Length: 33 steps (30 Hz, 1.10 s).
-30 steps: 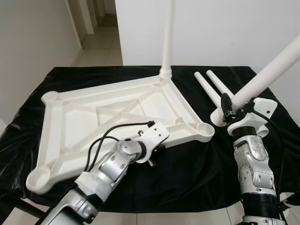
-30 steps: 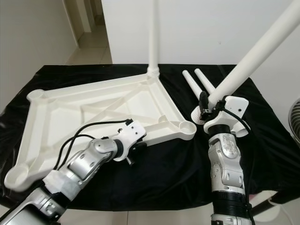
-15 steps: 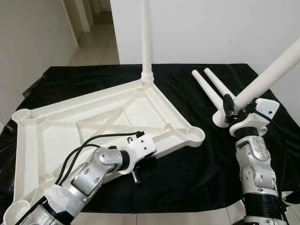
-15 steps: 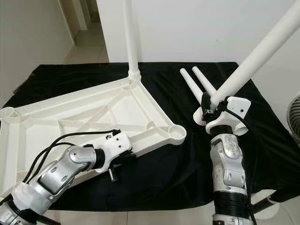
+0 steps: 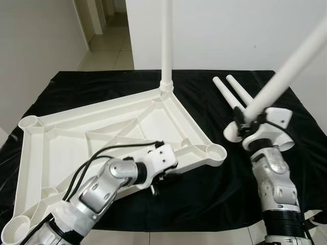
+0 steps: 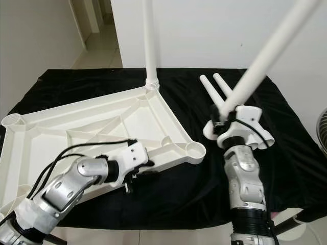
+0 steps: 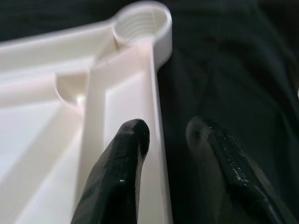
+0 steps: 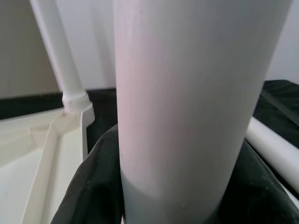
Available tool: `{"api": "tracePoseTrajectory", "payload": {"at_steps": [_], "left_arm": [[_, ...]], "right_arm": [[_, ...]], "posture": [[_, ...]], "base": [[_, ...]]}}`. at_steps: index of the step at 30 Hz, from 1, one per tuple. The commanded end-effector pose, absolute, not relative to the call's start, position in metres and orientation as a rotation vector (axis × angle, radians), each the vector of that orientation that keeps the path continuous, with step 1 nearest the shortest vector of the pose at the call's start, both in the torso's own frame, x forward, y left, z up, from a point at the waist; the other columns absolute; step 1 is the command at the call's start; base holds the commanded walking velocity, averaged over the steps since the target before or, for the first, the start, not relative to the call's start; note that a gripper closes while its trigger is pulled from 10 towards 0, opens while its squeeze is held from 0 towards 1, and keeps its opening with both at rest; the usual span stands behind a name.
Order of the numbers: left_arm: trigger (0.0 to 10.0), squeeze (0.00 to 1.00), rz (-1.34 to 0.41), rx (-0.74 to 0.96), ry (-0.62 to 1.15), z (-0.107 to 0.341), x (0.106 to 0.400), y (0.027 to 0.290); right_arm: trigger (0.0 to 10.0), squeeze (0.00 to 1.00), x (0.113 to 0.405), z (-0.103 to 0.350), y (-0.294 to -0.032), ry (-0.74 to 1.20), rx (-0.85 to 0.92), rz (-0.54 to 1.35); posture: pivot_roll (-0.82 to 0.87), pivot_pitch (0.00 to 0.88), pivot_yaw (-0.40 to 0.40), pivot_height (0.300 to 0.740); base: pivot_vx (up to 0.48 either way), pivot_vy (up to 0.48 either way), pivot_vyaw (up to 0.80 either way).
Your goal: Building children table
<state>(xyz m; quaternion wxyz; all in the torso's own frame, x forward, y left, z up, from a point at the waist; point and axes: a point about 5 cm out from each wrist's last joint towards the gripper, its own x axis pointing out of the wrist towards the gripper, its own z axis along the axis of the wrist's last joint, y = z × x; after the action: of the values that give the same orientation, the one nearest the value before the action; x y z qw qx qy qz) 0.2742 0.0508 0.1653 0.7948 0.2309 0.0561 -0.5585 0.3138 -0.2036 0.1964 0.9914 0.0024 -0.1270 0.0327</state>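
From my head, I see the white tabletop [image 5: 102, 132] lying upside down on the surface [image 5: 204, 199], which has a black cloth over it. One leg [image 5: 167, 41] already stands in its far corner. My left tool [image 5: 162, 176] sits at the near edge. My right tool [image 5: 246, 121] holds a second leg [image 5: 286, 66] tilted up, near two spare legs [image 5: 232, 92].

My left wrist shows my fingers [image 7: 117, 177] apart, one on each side of the thin rim, with the empty corner socket [image 7: 142, 21] ahead.

My right wrist shows the tool squeezed around the smooth leg.

The plastic looks light, stiff and slippery, so I think gripping the rim and the leg's low end works best.
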Motion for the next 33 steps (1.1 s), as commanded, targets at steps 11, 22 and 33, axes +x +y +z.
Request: {"api": "tracePoseTrajectory", "payload": {"at_steps": [11, 22, 33], "left_arm": [[10.0, 0.00, -1.052, 0.162, 0.010, 0.189, 0.283, 0.043], [10.0, 0.00, -0.915, 0.117, -0.038, 0.179, 0.280, 0.042], [10.0, 0.00, -0.950, 0.149, -0.027, 0.173, 0.272, 0.047]], "right_arm": [[10.0, 0.00, 0.312, 0.176, -0.180, -0.181, -0.058, 0.193], [10.0, 0.00, 0.306, 0.172, -0.156, -0.181, -0.022, 0.281], [10.0, 0.00, 0.294, 0.161, -0.161, -0.159, 0.001, 0.244]], "posture": [[-0.03, 0.059, 0.039, 0.740], [-0.02, 0.051, 0.017, 0.740], [-0.01, 0.040, 0.008, 0.740]], "base": [[0.000, 0.000, 0.00], [0.000, 0.000, 0.00], [0.000, 0.000, 0.00]]}}
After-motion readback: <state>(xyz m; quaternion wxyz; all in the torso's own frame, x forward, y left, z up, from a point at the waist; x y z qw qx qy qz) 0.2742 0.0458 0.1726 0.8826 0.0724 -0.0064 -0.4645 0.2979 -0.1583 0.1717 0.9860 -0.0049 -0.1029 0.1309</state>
